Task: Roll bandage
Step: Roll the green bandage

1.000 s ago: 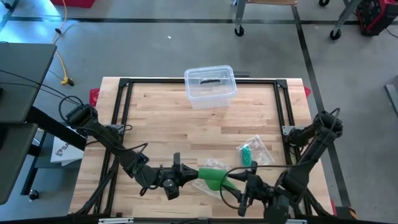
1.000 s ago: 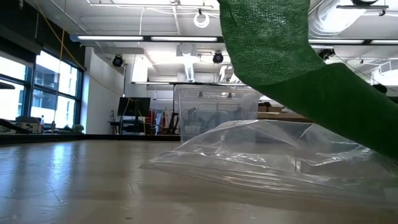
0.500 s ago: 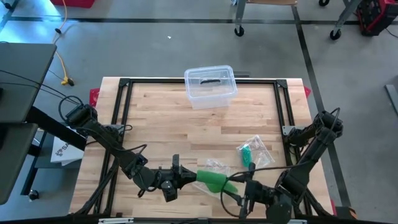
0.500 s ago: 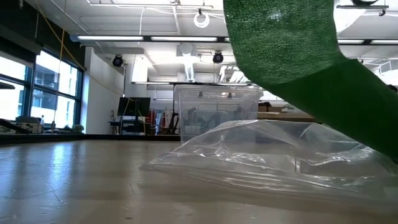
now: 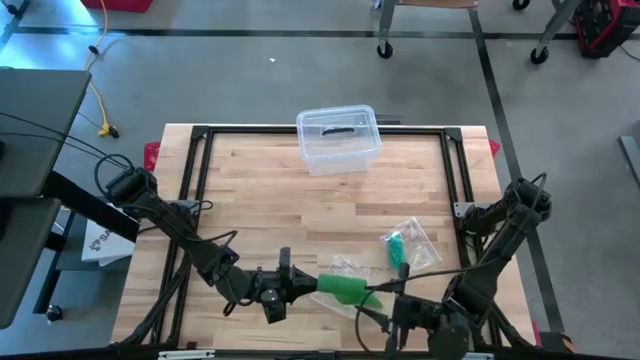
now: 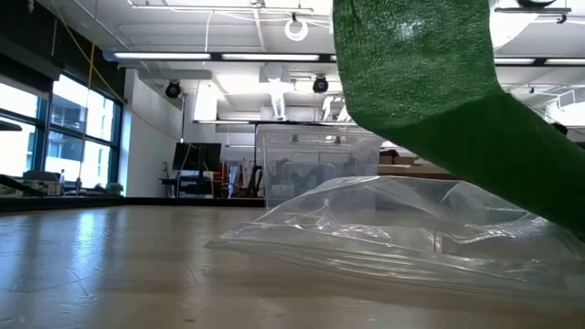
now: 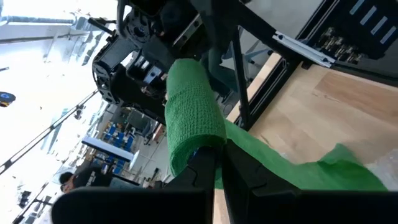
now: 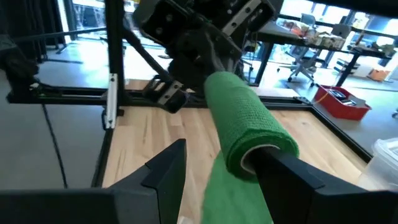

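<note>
From above, the wooden counter (image 5: 260, 190) filled the middle of the frame, bordered by a black metal frame, with grey floor around it. A clear lidded container (image 5: 338, 138) sat at the upper centre of the counter. Low in the frame, the left pincer (image 5: 305, 284) was clenched on one end of the green bandage roll (image 5: 340, 289), and the right pincer (image 5: 396, 297) stood spread at the roll's other end, just beside it. A small clear packet with green contents (image 5: 404, 241) lay right of centre, and a clear plastic bag (image 5: 345, 268) lay beneath the roll.

At counter height, the bandage roll (image 6: 411, 64) hung large in the upper right, its loose strip running down toward the right edge. Below it lay the crumpled plastic bag (image 6: 402, 228), with the clear container (image 6: 315, 164) behind. The room beyond was bright, with ceiling light strips and tall windows at the left.

In the left wrist view, the left pincer (image 7: 217, 171) pinched the roll's near end at lower centre, the roll (image 7: 189, 112) standing up through the middle.

In the right wrist view, the right pincer (image 8: 224, 165) straddled the roll (image 8: 245, 121) with fingers apart; whether they touched it could not be told. Desks and chairs showed at the upper right.
</note>
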Controlling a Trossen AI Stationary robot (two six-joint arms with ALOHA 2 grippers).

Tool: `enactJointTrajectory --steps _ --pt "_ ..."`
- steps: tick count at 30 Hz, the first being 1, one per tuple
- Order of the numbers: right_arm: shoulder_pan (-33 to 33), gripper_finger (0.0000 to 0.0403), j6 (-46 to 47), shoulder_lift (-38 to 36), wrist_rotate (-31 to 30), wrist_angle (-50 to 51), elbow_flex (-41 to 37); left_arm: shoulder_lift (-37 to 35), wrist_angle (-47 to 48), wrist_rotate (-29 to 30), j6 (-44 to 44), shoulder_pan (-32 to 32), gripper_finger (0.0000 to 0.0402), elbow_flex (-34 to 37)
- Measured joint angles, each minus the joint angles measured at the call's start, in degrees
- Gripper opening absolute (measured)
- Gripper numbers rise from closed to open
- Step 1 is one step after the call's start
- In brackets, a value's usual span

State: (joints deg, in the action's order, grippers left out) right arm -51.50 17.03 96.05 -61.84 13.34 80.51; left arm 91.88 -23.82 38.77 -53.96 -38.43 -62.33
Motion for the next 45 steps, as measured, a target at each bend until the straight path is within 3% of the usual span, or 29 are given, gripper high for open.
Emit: enactJointTrajectory --steps 5,10,12,19,22,29,37,45 --pt "0.8 0.0152 0.4 0.0 -0.2 0.1 0.0 0.0 0.2 -0.4 2.4 0.2 0.0005 0.0" --pt "0.8 0.0044 -0.2 0.0 -0.4 0.9 0.0 -0.4 0.4 -1.6 15.5 0.9 0.0023 0.0" --pt "0.7 0.0015 -3.4 0.1 -0.2 0.9 0.0 -1.7 3.1 -6.3 22.1 2.4 0.0042 0.0" --pt "0.4 0.0012 -23.0 0.5 -0.2 -1.3 0.0 -8.0 13.6 -35.7 40.3 9.9 0.0116 0.0" --pt "0.1 0.0005 -34.5 0.5 -1.3 -1.4 0.0 -9.2 13.0 -43.5 48.0 12.6 0.0134 0.0" --pt "-0.1 0.0009 -51.5 2.3 -10.5 -2.7 0.0 -9.2 12.5 -42.9 70.0 16.1 0.0142 0.0" --pt "-0.7 0.0009 -62.1 5.5 -15.3 -5.7 0.0 -9.2 10.9 -41.6 74.8 17.2 0.0142 0.0" --pt "-1.7 0.0009 -62.0 5.9 -16.2 -7.0 0.0 -8.2 9.3 -38.7 76.9 17.9 0.0142 -0.1"
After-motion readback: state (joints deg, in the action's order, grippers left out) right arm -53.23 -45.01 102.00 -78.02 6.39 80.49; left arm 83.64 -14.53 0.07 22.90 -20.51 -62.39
